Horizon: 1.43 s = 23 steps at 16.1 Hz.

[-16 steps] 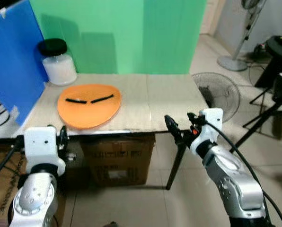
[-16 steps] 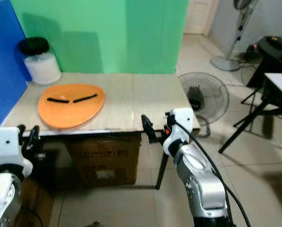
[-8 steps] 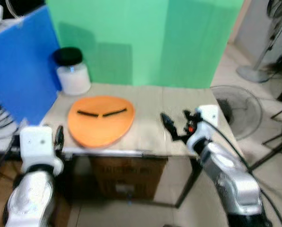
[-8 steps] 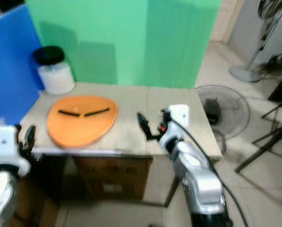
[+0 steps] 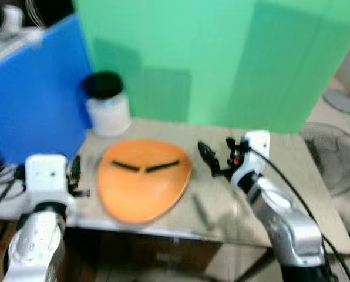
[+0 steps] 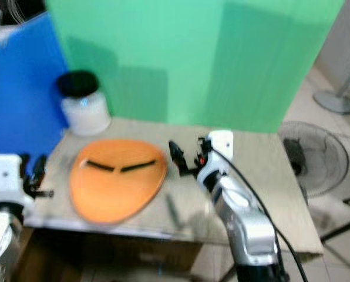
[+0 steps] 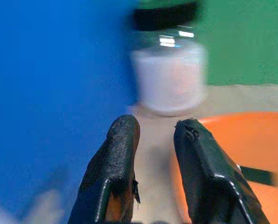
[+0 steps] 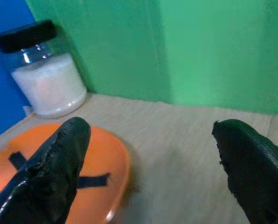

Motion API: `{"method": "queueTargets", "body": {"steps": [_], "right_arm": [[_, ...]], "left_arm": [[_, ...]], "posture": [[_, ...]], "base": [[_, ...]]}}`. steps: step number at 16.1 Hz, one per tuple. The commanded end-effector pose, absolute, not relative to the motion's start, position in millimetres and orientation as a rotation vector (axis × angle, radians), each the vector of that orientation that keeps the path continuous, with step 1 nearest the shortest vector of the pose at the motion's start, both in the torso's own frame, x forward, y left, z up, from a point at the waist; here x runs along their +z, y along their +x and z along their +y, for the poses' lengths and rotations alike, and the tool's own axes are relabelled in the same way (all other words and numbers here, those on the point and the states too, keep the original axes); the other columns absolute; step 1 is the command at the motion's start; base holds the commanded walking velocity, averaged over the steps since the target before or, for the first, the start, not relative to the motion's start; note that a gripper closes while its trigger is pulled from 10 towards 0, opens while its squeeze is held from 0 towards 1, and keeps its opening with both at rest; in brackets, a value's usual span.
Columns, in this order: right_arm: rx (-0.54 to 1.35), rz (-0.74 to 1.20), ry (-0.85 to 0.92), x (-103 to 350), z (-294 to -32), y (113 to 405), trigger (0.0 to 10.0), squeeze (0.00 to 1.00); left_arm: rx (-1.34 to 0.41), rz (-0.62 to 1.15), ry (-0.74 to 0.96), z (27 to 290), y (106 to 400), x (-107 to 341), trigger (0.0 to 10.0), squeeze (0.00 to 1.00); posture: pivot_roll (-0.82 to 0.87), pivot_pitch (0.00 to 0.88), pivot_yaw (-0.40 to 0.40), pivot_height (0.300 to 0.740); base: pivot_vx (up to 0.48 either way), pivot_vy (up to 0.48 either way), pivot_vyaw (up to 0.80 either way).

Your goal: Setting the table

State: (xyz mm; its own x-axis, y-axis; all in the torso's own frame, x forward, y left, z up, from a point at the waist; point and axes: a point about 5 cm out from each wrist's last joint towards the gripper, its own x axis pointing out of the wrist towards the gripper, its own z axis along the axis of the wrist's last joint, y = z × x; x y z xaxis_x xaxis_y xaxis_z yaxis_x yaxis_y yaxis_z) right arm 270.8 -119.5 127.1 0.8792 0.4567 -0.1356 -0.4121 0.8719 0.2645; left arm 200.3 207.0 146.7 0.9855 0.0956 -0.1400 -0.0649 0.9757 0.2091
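Both head views are softened by blur, so fine edges are hard to make out. The near edge of the counter (image 5: 316,205) is cut off behind the right arm, and what lies beneath it is lost in shade. A jar (image 5: 107,104) with a black lid is seen at the back of the counter against the blue panel (image 5: 31,94) and green backdrop (image 5: 222,59); it is filled most of the way with something white. The orange plate (image 5: 142,179) lies flat on the counter, two short black strips (image 5: 145,167) on it. The right pincer (image 5: 217,157) is held well above the counter beside the plate, its fingers (image 8: 59,158) spread wide and holding nothing. The left pincer (image 7: 153,140) is held at the counter's left edge, its fingers (image 7: 115,154) narrowly parted and holding nothing. A floor fan (image 6: 313,155) stands at the right.
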Motion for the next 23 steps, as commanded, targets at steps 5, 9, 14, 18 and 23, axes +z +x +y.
{"method": "queueTargets", "body": {"steps": [5, 9, 14, 18, 23], "right_arm": [[0.601, 0.266, 0.222, 130.8, -117.2, 286.5, 10.0, 0.00], [0.637, 0.261, 0.160, 136.9, -123.2, 301.5, 10.0, 0.00], [0.659, 0.271, 0.133, 136.8, -121.8, 306.4, 10.0, 0.00], [0.613, 0.303, 0.129, 131.8, -125.3, 308.8, 10.0, 0.00], [0.672, 0.511, 0.213, 111.1, -125.2, 305.3, 10.0, 0.00]], "left_arm": [[-0.164, 0.244, 0.234, 214.0, 204.0, 130.6, 10.0, 0.00], [-0.364, 0.284, 0.201, 215.3, 215.0, 116.3, 10.0, 0.00], [-0.402, 0.365, 0.274, 231.2, 240.7, 98.2, 10.0, 0.00], [-0.463, 0.436, 0.270, 236.0, 245.7, 79.6, 10.0, 0.00], [-0.550, 0.486, 0.291, 234.9, 235.8, 63.0, 10.0, 0.00]], "posture": [[-0.02, 0.000, 0.022, 0.740], [-0.03, 0.000, 0.012, 0.740], [-0.04, 0.000, 0.003, 0.740], [-0.05, 0.000, 0.012, 0.740], [-0.06, 0.000, 0.010, 0.740]], "base": [[0.000, 0.000, 0.00], [0.000, 0.000, 0.00], [0.000, 0.000, 0.00], [0.000, 0.000, 0.00], [0.000, 0.000, 0.00]]}}
